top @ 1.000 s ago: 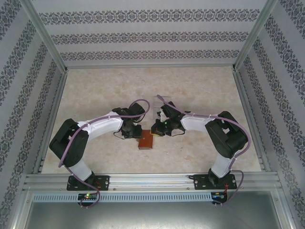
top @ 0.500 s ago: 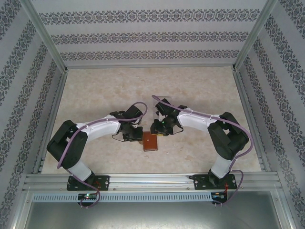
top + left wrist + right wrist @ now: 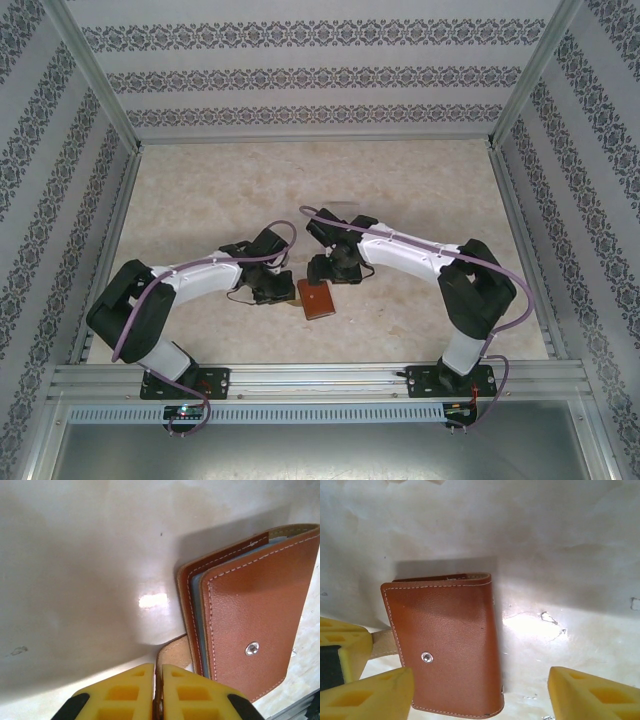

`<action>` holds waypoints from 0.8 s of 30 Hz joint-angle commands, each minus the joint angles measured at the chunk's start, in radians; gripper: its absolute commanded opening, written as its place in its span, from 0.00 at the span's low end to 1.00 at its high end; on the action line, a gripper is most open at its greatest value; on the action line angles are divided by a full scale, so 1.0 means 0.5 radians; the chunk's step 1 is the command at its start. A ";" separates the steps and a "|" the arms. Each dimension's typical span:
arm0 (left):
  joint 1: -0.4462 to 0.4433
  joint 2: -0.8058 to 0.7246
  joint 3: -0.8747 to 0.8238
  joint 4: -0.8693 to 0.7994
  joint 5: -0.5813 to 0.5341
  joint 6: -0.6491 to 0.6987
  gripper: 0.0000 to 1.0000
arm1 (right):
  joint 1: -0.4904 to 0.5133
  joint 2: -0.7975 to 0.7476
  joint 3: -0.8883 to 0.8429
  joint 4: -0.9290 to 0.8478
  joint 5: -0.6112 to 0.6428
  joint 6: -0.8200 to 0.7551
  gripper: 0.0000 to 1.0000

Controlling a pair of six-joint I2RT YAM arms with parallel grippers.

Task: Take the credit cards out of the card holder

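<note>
Since the card holder [image 3: 318, 299], lower centre of the top view, looks like light, soft leather, taking its stitched cover edge seems wisest; the left gripper [image 3: 157, 675] pinches its strap tab [image 3: 174, 652] tight, and the right gripper [image 3: 481, 685] gapes empty over it.

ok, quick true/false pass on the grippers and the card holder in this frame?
1. The left gripper is shut on the strap tab. True.
2. The right gripper is clamped on the card holder. False: its jaws stand wide open, one on each side above the holder.
3. The card holder lies folded, brown outer face up. True.
4. The strap tab is fastened on the snap stud. False: the stud is bare, and the tab runs off the holder's edge into the left gripper.
</note>
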 commanded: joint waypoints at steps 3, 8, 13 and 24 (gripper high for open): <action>0.077 -0.042 -0.109 0.188 0.123 -0.045 0.11 | 0.079 0.115 0.113 -0.106 0.071 -0.049 0.81; 0.167 -0.052 -0.257 0.443 0.291 -0.116 0.10 | 0.122 0.218 0.176 -0.107 0.016 -0.093 0.86; 0.214 -0.038 -0.329 0.548 0.396 -0.114 0.10 | 0.163 0.305 0.238 -0.141 0.043 -0.125 0.96; 0.235 0.013 -0.385 0.645 0.491 -0.117 0.10 | 0.176 0.454 0.287 -0.183 0.111 -0.070 0.98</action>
